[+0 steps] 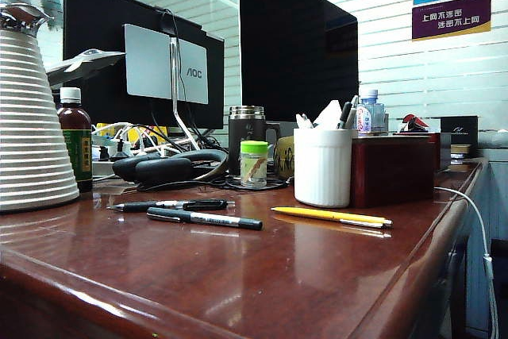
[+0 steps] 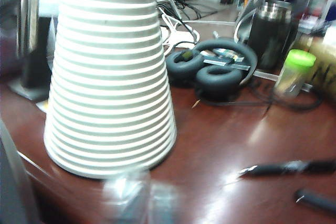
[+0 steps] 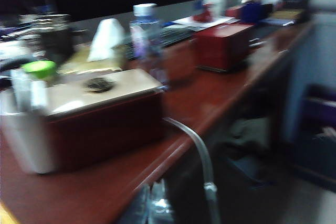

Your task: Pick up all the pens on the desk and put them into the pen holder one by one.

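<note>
All three pens lie on the worktop (image 1: pixel 238 275): two black pens (image 1: pixel 171 206) (image 1: pixel 205 218) side by side and a yellow pen (image 1: pixel 332 216) just before the holder (image 1: pixel 322 167). None looks moved; everything is left. Left gripper (image 2: pixel 137 200) and right gripper (image 3: pixel 152 205) show as blurs, jaws pressed together, empty.

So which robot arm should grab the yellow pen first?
Probably the right. The yellow pen lies on the right side of the desk, just in front of the pen holder; both black pens lie further left.
</note>
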Motion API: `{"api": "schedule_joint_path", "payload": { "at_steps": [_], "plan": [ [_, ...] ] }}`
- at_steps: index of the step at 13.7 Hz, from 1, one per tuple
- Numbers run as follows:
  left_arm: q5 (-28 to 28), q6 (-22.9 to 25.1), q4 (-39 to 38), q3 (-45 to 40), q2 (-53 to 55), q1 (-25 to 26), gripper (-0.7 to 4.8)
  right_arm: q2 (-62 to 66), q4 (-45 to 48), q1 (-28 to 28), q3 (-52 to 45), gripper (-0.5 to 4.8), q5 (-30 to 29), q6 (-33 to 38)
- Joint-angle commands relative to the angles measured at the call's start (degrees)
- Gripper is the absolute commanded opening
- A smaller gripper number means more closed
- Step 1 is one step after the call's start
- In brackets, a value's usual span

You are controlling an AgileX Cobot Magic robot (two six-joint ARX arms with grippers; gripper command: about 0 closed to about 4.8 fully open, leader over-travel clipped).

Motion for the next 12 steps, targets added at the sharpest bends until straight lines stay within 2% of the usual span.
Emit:
{"api": "schedule_joint_path", "payload": {
  "at_steps": [1,3,5,8,10,11,12],
  "plan": [
    [1.1,-10.1,1.2,4.2,0.0,0.0,4.79,0.0,-1.7,0.1,9.1,3.29,-3.5,0.6],
    [9.4,-9.5,-3.8,11.4,0.5,0.0,4.79,1.2,-9.9,0.1,18.8,3.30,-9.2,-2.4],
    [14.4,-9.1,-8.7,17.9,2.6,0.0,4.79,6.6,-16.2,0.1,27.3,3.30,-14.8,-5.7],
    [23.7,-7.4,-8.5,24.9,10.8,0.0,4.79,20.2,-17.3,0.1,36.7,3.29,-25.0,-8.9],
    [24.7,-7.3,-7.2,29.5,18.0,-0.7,4.79,30.4,-17.3,0.1,41.6,3.29,-28.3,-10.5],
    [24.5,-6.6,-5.1,33.1,24.9,-3.9,4.79,39.3,-17.4,2.2,45.7,3.29,-28.7,-14.4],
    [22.1,-4.9,-5.1,34.4,32.4,-9.9,4.79,48.8,-18.1,8.0,47.7,3.29,-27.1,-18.2]
  ]
}}
